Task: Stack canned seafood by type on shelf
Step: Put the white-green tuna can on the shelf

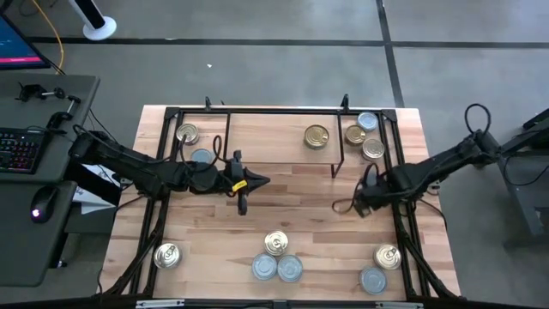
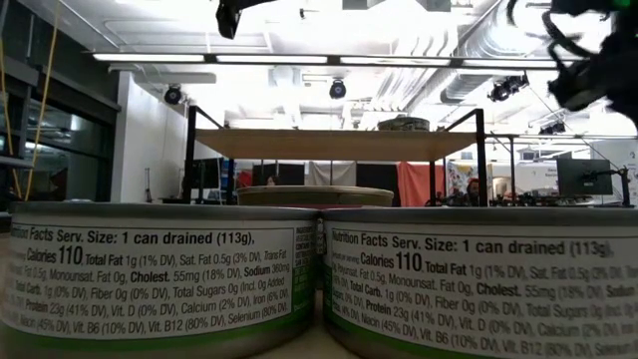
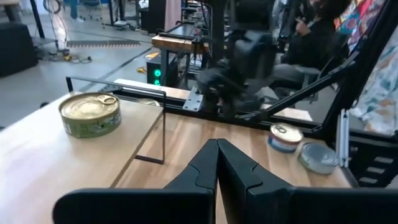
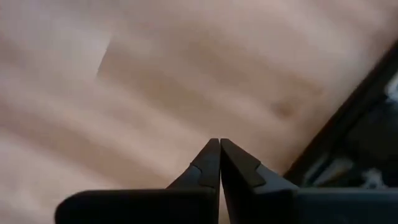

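Cans are scattered over the wooden worktop (image 1: 283, 206) and on the shelf (image 1: 257, 129), a light board on thin black wire legs set along the far edge. One gold-lidded can (image 1: 316, 136) is seen on the shelf near its right end. Just beyond that end, toward the far right corner, three cans are grouped: a gold one (image 1: 355, 135), a pale blue-silver one (image 1: 367, 121) and another gold one (image 1: 373, 149). Near the shelf's left end a gold can (image 1: 187, 133) and a bluish can (image 1: 202, 156) are seen. Along the near edge, a gold can (image 1: 276, 243) is set touching two blue-silver cans (image 1: 278, 269) at the middle, a gold can (image 1: 166, 255) lies toward the left corner, and a gold can (image 1: 388, 256) with a silver one (image 1: 372, 279) beside it toward the right corner. Green labels with nutrition print are shown on the two nearest cans in the low view.

The left end effector (image 1: 255, 182) is held over the middle of the worktop, fingers pressed together on nothing. The right end effector (image 4: 219, 149) is held over bare wood right of centre, likewise closed and empty.
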`<control>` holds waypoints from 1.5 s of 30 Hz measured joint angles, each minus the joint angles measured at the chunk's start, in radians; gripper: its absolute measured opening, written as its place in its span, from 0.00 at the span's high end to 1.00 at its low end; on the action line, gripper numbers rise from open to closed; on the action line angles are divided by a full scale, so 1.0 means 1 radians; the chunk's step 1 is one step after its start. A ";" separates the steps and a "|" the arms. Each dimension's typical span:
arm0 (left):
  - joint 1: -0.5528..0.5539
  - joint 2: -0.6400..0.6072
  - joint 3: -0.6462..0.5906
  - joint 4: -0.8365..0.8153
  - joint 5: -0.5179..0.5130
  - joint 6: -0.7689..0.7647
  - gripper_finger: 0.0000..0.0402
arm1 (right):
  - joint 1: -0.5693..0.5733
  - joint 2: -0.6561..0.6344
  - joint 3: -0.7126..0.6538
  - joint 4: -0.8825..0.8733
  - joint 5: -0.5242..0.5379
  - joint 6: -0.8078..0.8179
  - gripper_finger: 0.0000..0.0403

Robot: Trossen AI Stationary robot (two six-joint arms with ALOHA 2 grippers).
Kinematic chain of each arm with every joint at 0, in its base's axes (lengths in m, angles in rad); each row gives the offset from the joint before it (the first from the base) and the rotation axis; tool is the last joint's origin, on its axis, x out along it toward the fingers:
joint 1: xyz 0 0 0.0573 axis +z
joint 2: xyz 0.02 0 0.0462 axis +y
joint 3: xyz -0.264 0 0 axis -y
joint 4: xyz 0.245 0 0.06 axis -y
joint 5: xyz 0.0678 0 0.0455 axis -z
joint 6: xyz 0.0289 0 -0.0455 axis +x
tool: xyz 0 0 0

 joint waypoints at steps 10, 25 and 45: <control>-0.012 0.000 0.001 0.009 0.000 -0.049 1.00 | -0.048 -0.110 -0.001 0.125 -0.053 -0.122 1.00; -0.009 0.000 0.001 -0.027 -0.002 -0.039 1.00 | 0.327 0.186 0.000 0.761 -0.292 0.126 1.00; -0.001 -0.001 0.001 -0.158 0.132 -0.022 1.00 | 0.499 0.477 0.002 0.909 -0.428 0.484 1.00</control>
